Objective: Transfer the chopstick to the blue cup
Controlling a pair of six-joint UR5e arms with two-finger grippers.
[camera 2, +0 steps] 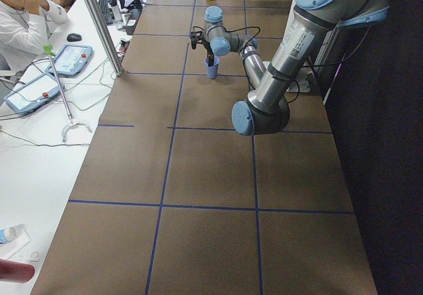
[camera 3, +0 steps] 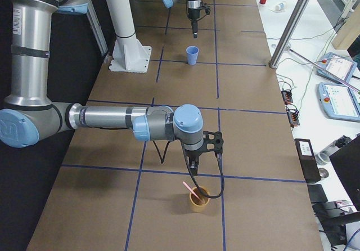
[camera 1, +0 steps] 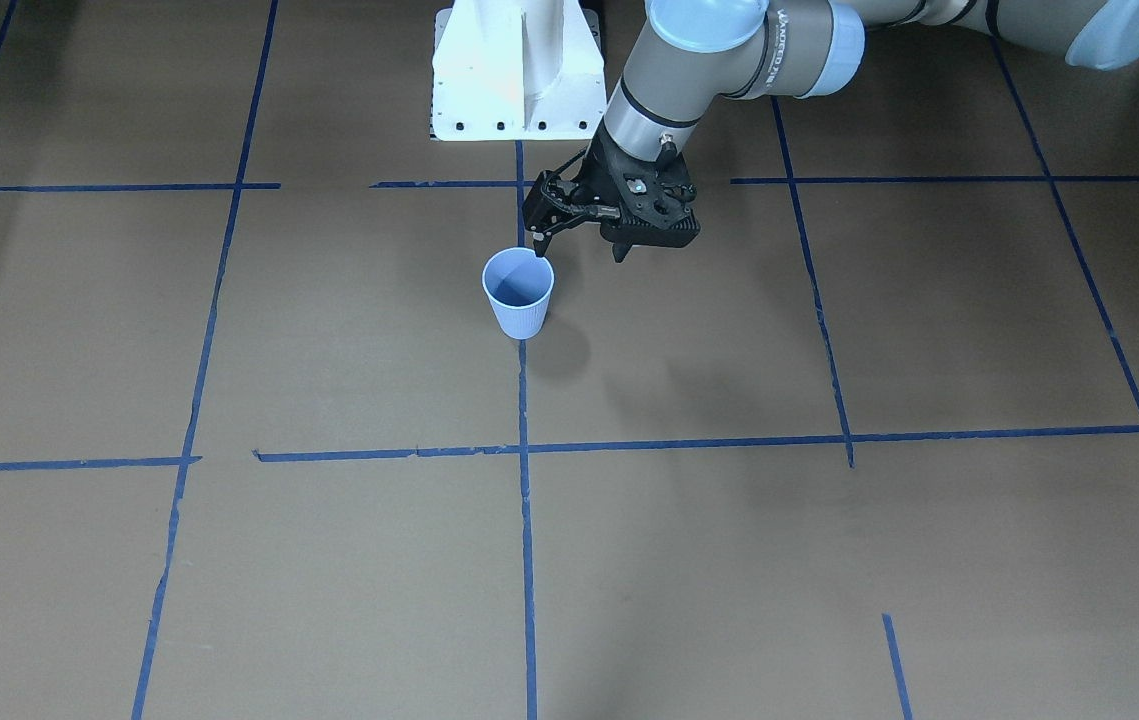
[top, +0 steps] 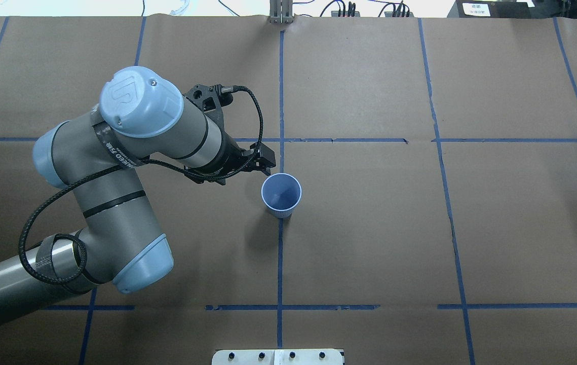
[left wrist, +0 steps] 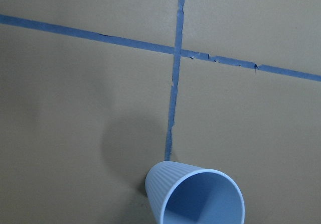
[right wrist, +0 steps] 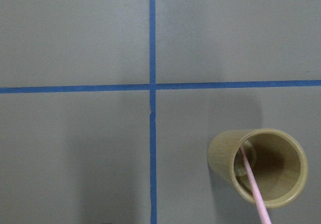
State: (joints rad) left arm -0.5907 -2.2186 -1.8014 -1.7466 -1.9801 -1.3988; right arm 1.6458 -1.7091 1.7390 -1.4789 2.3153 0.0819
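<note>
Exterior front-facing: left gripper open, upper centre, beside blue cup; chopstick and tan cup out of view; right gripper state indeterminable.

Overhead, front-facing opposed; shared blue cup

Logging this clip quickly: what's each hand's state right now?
Left hand: open, holding nothing.
Right hand: cannot be told.

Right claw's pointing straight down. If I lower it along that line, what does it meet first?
Probably the chopstick leaning out of the tan cup, or that cup's rim: in the right side view the right claw hangs just above them. Depth is unclear, so it could miss.
</note>
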